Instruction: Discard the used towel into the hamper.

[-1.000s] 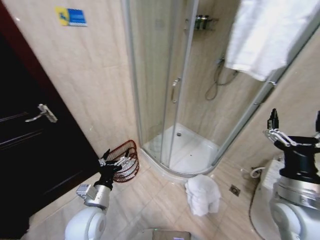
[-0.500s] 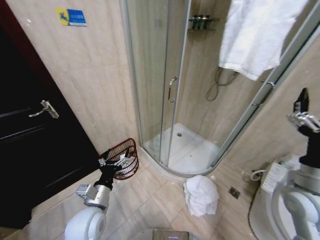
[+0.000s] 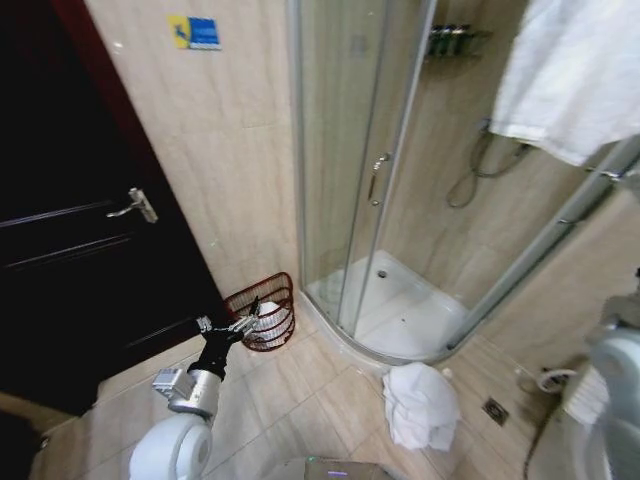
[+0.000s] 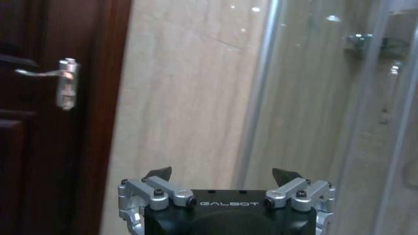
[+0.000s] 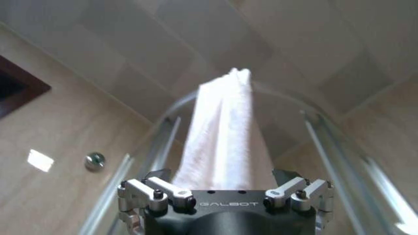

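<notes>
The hamper (image 3: pixel 266 310), a small dark red wire basket, stands on the floor against the wall beside the shower, with something white inside. My left gripper (image 3: pixel 228 323) hovers open well above the floor; in the left wrist view the left gripper (image 4: pixel 220 174) is empty and faces the wall. A crumpled white towel (image 3: pixel 420 404) lies on the tiles by the shower tray. Another white towel (image 3: pixel 580 75) hangs over the shower's top rail. My right gripper (image 5: pixel 220 174) is open and empty, pointing up at that hanging towel (image 5: pixel 222 137). My right arm (image 3: pixel 615 385) is at the right edge.
A dark door (image 3: pixel 70 230) with a metal handle (image 3: pixel 136 204) fills the left. The glass shower enclosure (image 3: pixel 360 170) with its white tray (image 3: pixel 415 315) stands at the back. A floor drain (image 3: pixel 496 410) lies near the crumpled towel.
The camera has turned left, shifting the whole picture to the right. My right gripper rose and left the head view. The left arm kept its pose.
</notes>
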Controlling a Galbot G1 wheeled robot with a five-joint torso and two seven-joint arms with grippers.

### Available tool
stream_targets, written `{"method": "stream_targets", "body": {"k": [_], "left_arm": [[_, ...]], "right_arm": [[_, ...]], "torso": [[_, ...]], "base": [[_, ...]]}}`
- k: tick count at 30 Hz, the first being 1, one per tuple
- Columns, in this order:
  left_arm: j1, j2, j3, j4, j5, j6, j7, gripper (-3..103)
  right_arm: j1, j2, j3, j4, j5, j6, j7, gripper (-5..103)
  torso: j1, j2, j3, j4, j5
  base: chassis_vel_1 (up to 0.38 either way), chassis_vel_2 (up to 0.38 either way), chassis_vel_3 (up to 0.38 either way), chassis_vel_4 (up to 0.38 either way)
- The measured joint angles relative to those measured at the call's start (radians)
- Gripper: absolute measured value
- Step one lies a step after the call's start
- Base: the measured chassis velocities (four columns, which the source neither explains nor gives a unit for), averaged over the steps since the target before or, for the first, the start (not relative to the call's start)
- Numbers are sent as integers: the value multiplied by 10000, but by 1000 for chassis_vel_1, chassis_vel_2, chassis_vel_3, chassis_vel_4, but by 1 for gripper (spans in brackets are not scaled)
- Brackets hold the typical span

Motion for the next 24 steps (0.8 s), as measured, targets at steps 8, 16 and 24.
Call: {"method": "stream_targets", "body": {"k": [8, 16, 24], "left_arm": [[0, -1, 1, 0, 0, 0, 0, 100], [0, -1, 2, 0, 0, 0, 1, 100], [0, 0, 2, -1, 0, 0, 1, 100]], "right_arm": [[3208, -1950, -1209, -1630, 430, -759, 441, 100], [6456, -2874, -2743, -2869, 1497, -2016, 604, 100], [6918, -3119, -3080, -3129, 2168, -2706, 278, 100]], "torso": [[-5, -6, -3, -5, 3], [1, 2, 2, -3, -1], [3, 10, 5, -5, 2]], "base": [[20, 14, 12, 13], [0, 0, 0, 0], [0, 0, 0, 0]]}}
